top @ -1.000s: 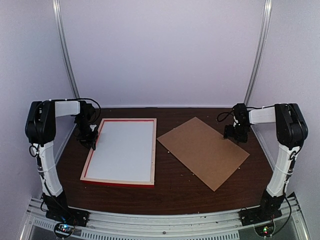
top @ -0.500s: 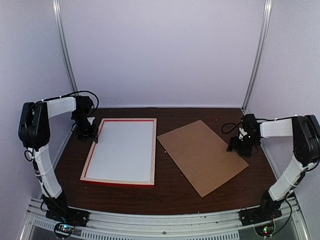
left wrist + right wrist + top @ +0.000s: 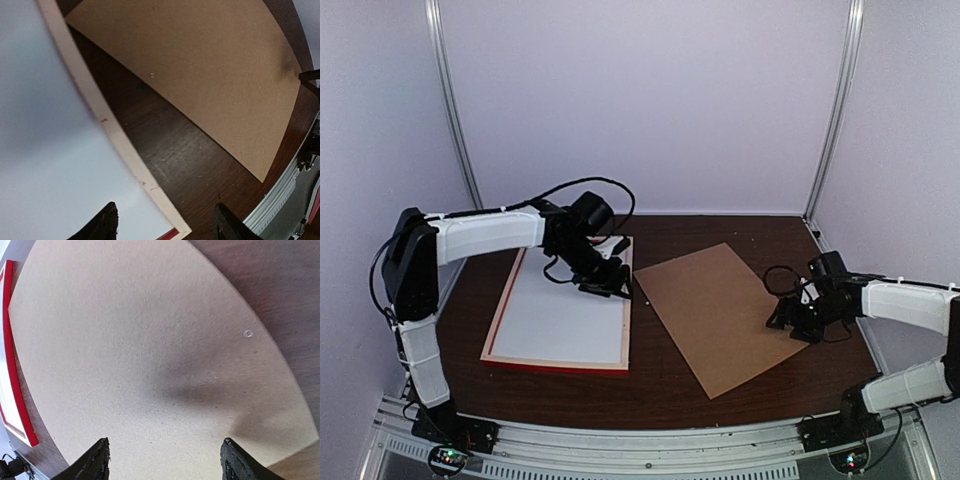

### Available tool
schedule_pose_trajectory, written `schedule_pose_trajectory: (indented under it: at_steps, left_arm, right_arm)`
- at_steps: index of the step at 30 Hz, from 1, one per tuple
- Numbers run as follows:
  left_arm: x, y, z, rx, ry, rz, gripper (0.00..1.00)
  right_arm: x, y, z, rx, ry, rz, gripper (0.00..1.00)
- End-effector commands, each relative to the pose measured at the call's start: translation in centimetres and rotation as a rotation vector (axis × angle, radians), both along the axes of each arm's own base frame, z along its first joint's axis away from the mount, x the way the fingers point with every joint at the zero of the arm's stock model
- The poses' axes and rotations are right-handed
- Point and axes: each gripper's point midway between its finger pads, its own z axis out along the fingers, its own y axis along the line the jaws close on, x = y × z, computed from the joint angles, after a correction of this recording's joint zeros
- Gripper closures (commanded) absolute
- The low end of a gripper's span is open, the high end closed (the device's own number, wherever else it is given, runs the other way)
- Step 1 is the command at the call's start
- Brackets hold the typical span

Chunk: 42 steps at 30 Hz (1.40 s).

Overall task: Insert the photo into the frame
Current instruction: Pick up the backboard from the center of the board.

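Your left claw is spread and empty, hovering over the right rail of the frame. The frame lies pale side up on the left of the bench. A white sheet fills it; you cannot tell whether that is the photo. Your right claw is spread and empty too, above the right-hand part of the brown board, which lies beside the frame.

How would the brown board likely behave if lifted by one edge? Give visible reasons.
The brown board looks thin and lies flat on the table, so probably light and hard to get under. Straight edges suggest stiffness, though so wide a sheet might sag. Its matte surface likely resists slipping.
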Motion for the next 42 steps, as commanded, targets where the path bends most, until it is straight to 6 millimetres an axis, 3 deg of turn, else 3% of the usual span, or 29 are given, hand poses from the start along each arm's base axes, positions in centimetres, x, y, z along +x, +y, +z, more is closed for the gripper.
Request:
schedule_pose_trajectory:
  at_steps: [1, 4, 8, 14, 19, 32, 42]
  left_arm:
    - [-1.1, -6.9, -0.2, -0.098, 0.016, -0.005, 0.34]
    - [-2.1, -8.9, -2.3, -0.074, 0.042, 0.012, 0.34]
    - [-2.8, -10.4, -4.0, -0.082, 0.076, 0.041, 0.34]
    - [-2.8, -11.6, -5.9, -0.096, 0.116, 0.093, 0.34]
    - [-3.0, -12.7, -7.2, -0.123, 0.165, 0.120, 0.34]
    - [-3.4, -14.4, -9.3, -0.157, 0.212, 0.166, 0.35]
    - [-3.0, -14.9, -9.3, -0.170, 0.196, 0.157, 0.35]
  right_arm:
    - [1.6, -2.2, 3.0, -0.144, -0.092, -0.015, 0.22]
    - [3.3, -3.2, 4.0, -0.240, -0.101, 0.008, 0.19]
    - [5.8, -3.6, 3.9, -0.285, -0.084, 0.042, 0.18]
    - [8.7, -3.1, 2.5, -0.275, -0.047, 0.081, 0.18]
    - [9.6, -2.7, 1.0, -0.245, -0.014, 0.107, 0.18]
    - [8.3, -1.9, -2.0, -0.095, 0.067, 0.137, 0.21]
    - [4.5, 1.4, -0.5, 0.140, 0.035, 0.176, 0.29]
